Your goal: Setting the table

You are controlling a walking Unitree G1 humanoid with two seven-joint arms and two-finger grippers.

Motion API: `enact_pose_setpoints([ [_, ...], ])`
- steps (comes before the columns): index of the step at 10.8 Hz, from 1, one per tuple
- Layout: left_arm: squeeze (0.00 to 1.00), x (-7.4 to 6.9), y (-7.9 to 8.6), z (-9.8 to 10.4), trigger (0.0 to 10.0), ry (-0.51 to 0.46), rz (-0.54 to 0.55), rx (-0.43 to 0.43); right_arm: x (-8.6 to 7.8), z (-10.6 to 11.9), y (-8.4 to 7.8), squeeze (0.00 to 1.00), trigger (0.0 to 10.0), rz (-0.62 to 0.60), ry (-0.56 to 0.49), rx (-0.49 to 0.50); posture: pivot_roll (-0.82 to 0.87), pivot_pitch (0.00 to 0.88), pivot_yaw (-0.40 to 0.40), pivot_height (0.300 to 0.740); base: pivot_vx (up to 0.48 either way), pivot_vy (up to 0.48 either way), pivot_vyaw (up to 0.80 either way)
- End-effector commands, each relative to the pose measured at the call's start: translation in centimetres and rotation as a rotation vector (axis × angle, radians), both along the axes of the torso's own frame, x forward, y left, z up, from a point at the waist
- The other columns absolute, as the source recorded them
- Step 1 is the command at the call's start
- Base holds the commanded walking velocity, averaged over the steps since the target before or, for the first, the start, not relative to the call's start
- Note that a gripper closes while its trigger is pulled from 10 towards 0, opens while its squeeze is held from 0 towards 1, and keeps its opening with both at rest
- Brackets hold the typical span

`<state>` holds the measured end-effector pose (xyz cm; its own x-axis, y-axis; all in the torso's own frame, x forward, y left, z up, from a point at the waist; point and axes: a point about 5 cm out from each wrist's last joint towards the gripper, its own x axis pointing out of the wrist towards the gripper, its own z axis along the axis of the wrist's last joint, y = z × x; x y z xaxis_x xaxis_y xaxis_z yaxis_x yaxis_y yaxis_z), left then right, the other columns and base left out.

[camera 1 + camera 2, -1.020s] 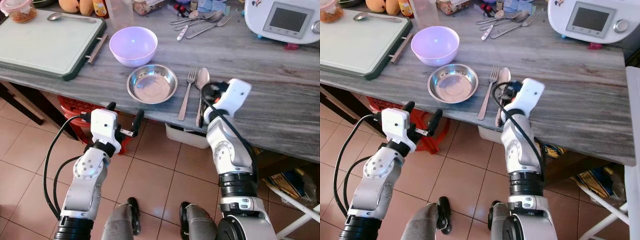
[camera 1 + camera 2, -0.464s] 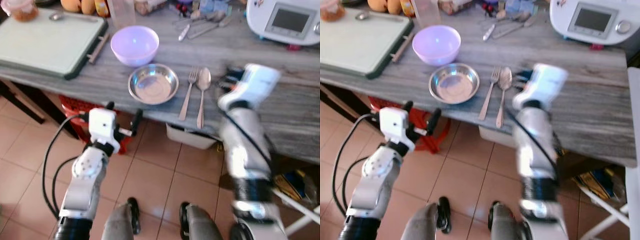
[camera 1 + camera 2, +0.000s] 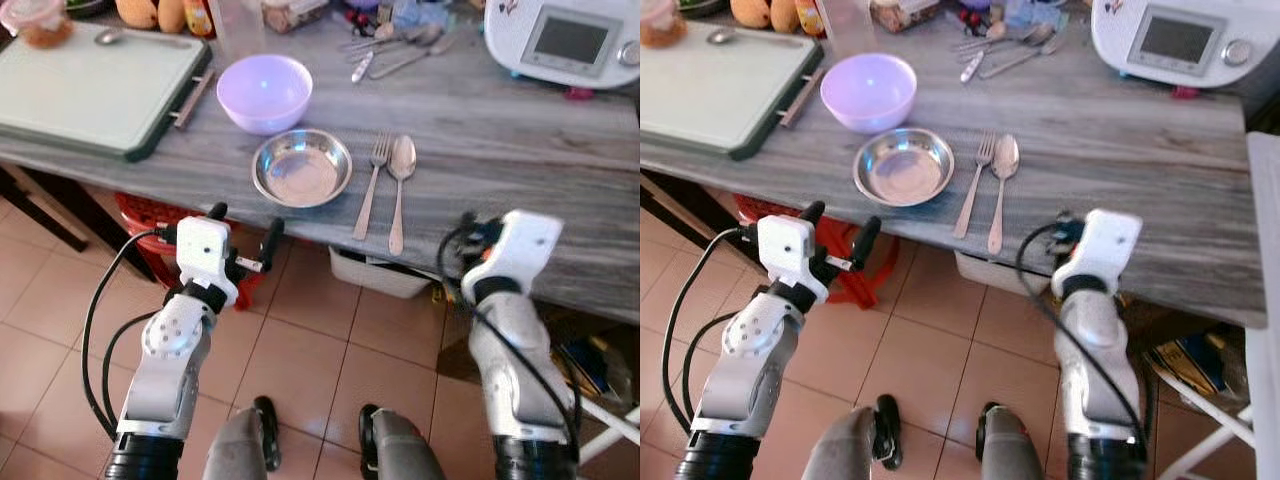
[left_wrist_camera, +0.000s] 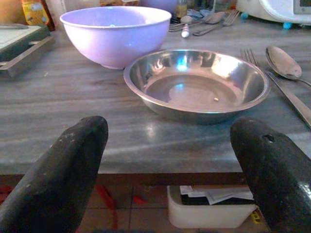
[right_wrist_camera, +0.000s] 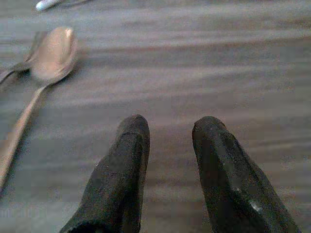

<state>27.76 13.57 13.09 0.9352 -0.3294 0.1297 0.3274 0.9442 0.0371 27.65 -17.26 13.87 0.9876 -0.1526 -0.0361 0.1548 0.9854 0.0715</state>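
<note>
At centre frame a fork (image 3: 371, 184) and spoon (image 3: 399, 186) lie beside the steel dish (image 3: 301, 167); left end effector (image 3: 243, 224) gapes empty, right end effector (image 5: 165, 145) slightly parted, empty.

The left gripper (image 3: 243, 238) hangs low out front on its bent arm, fingers spread wide. The right gripper (image 5: 167, 145) sits about level with it, its fingers nearly together, holding nothing.

Grey wooden table (image 3: 520, 150) carries steel dish (image 3: 302, 168), fork (image 3: 372, 185), spoon (image 3: 400, 185) (side by side), lilac bowl (image 3: 265, 92).
</note>
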Motion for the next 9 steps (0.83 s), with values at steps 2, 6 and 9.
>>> enact_pose_setpoints([
  [2,0.00,-0.1,0.3,-0.3,10.0,0.011,-0.001,0.008,0.1,0.2,1.0,1.00,10.0,0.054,0.024,0.002,-0.06,0.214,0.039,0.740,0.000,0.000,0.00],
  [6,0.00,-0.3,0.2,-0.4,10.0,0.016,0.002,0.004,-0.3,-0.8,2.8,0.00,10.0,0.192,0.137,-0.017,-0.06,0.219,0.031,0.740,0.000,0.000,0.00],
  [9,0.00,-0.2,0.1,-0.4,10.0,0.018,-0.001,0.004,-0.2,-1.0,3.3,0.00,10.0,0.249,0.180,-0.035,-0.06,0.220,0.033,0.740,0.000,0.000,0.00],
])
